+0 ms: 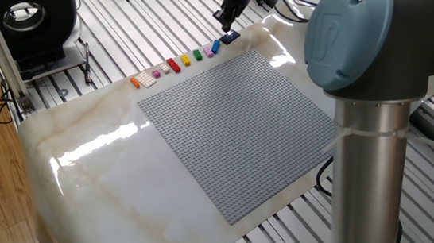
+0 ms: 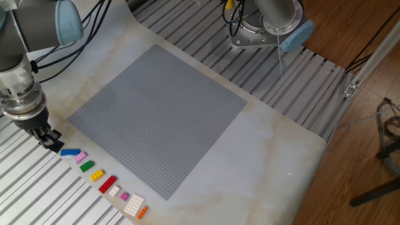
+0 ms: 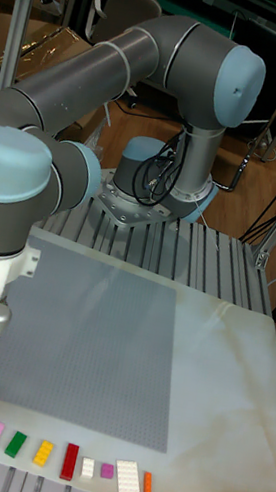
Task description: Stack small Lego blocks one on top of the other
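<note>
The small bricks (image 2: 103,177) lie in a row just off one edge of the grey baseplate (image 2: 156,115), blue brick (image 2: 70,152) at the end by the gripper (image 2: 50,140). A dark brick (image 1: 228,37) sits beneath the fingertips; whether the jaws pinch it, I cannot tell. They look light, hard and slick, so I'd pinch the long flat sides, squarely.

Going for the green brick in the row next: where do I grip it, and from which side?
Come straight down on the green brick and close on its two long sides. It lies flat on the table, studs up. Its neighbours, the pink brick and yellow brick, sit just off its long sides.
</note>
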`<act>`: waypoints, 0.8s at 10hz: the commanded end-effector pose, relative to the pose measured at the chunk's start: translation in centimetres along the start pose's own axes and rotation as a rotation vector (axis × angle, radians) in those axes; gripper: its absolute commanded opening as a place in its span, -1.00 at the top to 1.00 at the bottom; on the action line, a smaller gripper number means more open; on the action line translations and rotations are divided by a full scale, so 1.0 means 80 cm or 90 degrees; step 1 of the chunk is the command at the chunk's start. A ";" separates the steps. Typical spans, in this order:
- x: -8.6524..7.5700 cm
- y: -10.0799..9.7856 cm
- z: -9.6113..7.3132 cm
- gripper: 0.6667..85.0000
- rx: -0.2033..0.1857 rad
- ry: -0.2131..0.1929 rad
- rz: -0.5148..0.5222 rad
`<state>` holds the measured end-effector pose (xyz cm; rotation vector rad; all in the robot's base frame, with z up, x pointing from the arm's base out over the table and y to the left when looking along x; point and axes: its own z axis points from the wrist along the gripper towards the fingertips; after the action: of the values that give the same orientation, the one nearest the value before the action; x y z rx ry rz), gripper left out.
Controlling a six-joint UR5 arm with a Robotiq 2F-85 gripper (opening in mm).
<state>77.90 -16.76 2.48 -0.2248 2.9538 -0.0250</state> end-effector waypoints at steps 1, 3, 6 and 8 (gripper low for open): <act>-0.022 0.006 -0.001 0.99 -0.003 -0.022 0.020; -0.032 0.011 0.005 0.99 -0.011 -0.042 0.020; -0.039 0.014 0.012 0.99 -0.017 -0.065 0.018; -0.040 0.013 0.015 0.99 -0.017 -0.070 0.016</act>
<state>80.62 -15.40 1.95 -0.1953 2.8707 0.0083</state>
